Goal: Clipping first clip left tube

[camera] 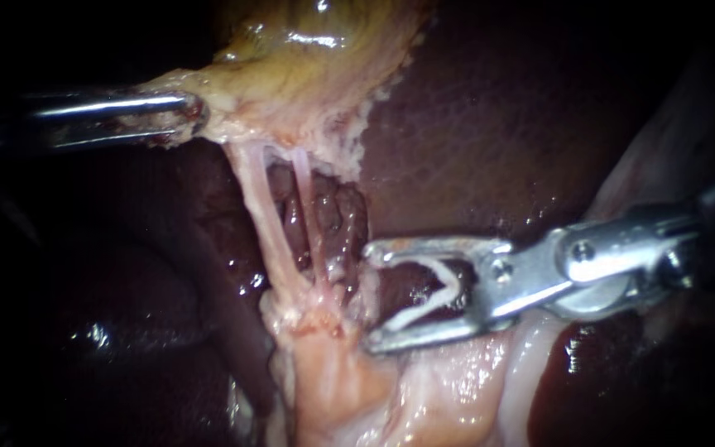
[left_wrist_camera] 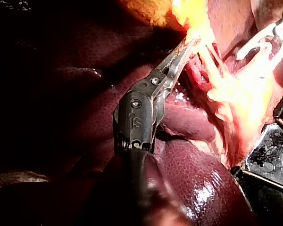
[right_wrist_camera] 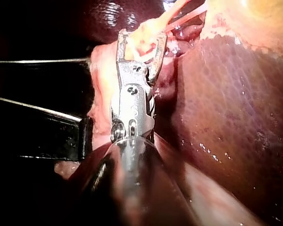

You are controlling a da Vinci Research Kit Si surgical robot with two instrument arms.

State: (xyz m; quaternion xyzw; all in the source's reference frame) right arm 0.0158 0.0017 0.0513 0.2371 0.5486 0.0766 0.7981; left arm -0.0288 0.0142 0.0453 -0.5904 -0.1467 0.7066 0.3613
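My left instrument (camera: 192,114) comes in from the left, its jaws shut on the pale edge of the yellowish gallbladder (camera: 308,58), holding it up. Below it two tubes run down: the thicker left tube (camera: 262,219) and the thin right tube (camera: 312,223). My right instrument (camera: 371,295) lies to the right of both tubes with its jaws wide apart, a white V-shaped clip (camera: 424,298) seated between them. The jaw tips stop just short of the right tube's lower end; neither tube is between them. The right wrist view shows these jaws (right_wrist_camera: 141,35) against pale tissue.
Dark red liver (camera: 506,124) fills the background and right side. Pale pink tissue (camera: 349,389) spreads where the tubes meet. In the left wrist view, my left instrument (left_wrist_camera: 184,49) reaches the bright gallbladder edge (left_wrist_camera: 193,19), with liver (left_wrist_camera: 198,174) under its shaft.
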